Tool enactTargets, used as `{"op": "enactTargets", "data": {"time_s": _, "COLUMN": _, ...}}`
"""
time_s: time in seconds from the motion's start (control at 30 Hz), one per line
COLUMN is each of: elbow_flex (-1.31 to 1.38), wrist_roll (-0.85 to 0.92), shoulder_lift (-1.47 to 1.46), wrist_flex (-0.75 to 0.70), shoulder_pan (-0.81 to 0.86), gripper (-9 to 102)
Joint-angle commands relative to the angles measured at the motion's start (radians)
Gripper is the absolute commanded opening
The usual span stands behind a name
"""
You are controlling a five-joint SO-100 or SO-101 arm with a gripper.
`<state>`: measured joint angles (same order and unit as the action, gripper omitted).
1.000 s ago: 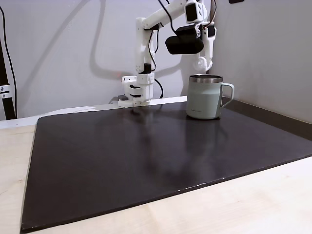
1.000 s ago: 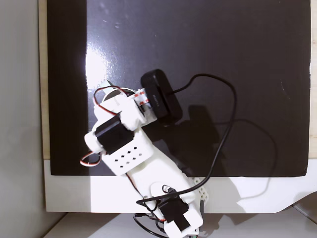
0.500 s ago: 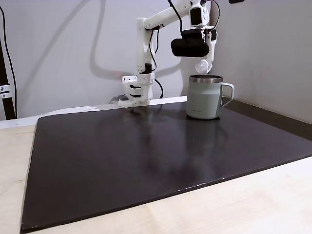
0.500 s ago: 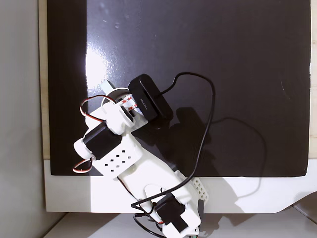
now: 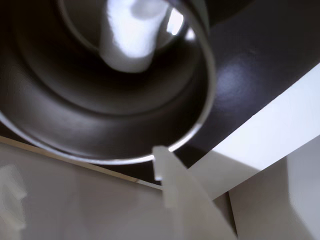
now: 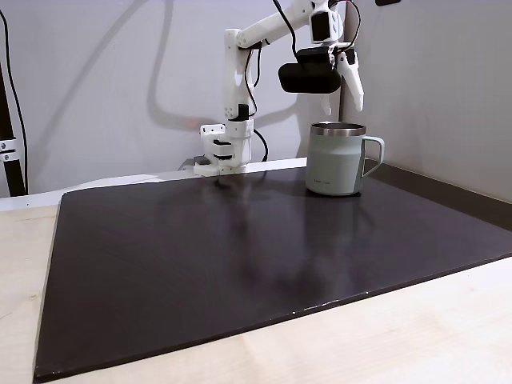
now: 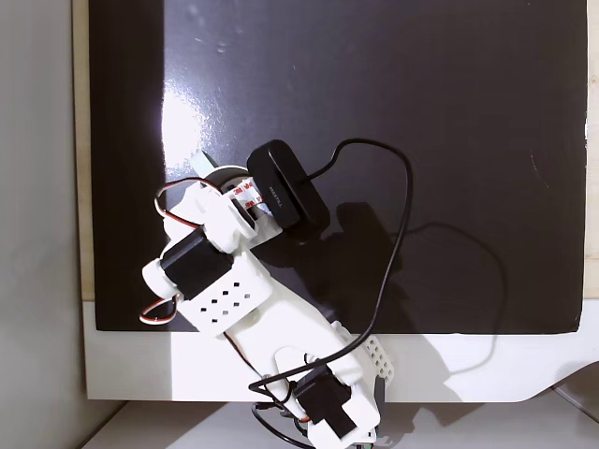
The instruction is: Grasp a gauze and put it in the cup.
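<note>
The white two-finger tool (image 6: 346, 94) is seen held above the steel rim of the pale sage-green mug with a side handle (image 6: 340, 158), its fingers spread apart and nothing pinched between them; in the side fixed view one pale finger (image 6: 357, 86) is seen slanting down over the far edge of the mug, clear of the rim. In the wrist view a translucent white finger (image 5: 176, 187) is shown in the foreground just outside the bright rim, and the mug (image 5: 202, 75) is looked into from close above, its inside dark. The small white soft roll of gauze (image 5: 131, 35) is seen lying at the bottom of the mug, free of the tool. A black camera block (image 6: 309, 75) is carried on the wrist just above the mug, and a black cable (image 7: 398, 243) is led from it in a loop back toward the arm's base, as shown in the fixed view from above. In that same view the mug is largely covered by the white arm (image 7: 225, 281), with a sliver of its rim (image 7: 217, 171) left showing. The mug stands upright on a glossy black mat (image 6: 240, 264), near its back right corner in the side fixed view. The mat is laid on a pale wooden worktop (image 6: 416, 336), and the white base of the arm (image 6: 222, 150) is clamped at the rear edge, before a plain light wall.
</note>
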<state>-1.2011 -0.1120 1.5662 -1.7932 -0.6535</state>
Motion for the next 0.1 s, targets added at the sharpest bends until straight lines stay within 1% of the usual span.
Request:
{"op": "enactTargets", "data": {"time_s": 0.0, "elbow_flex": 0.011, "wrist_roll": -0.008, "shoulder_lift": 0.018, "wrist_flex": -0.006, "shoulder_pan": 0.006, "gripper": 29}}
{"op": "enactTargets", "data": {"time_s": 0.07, "elbow_flex": 0.011, "wrist_roll": -0.008, "shoulder_lift": 0.018, "wrist_flex": -0.006, "shoulder_pan": 0.006, "gripper": 29}}
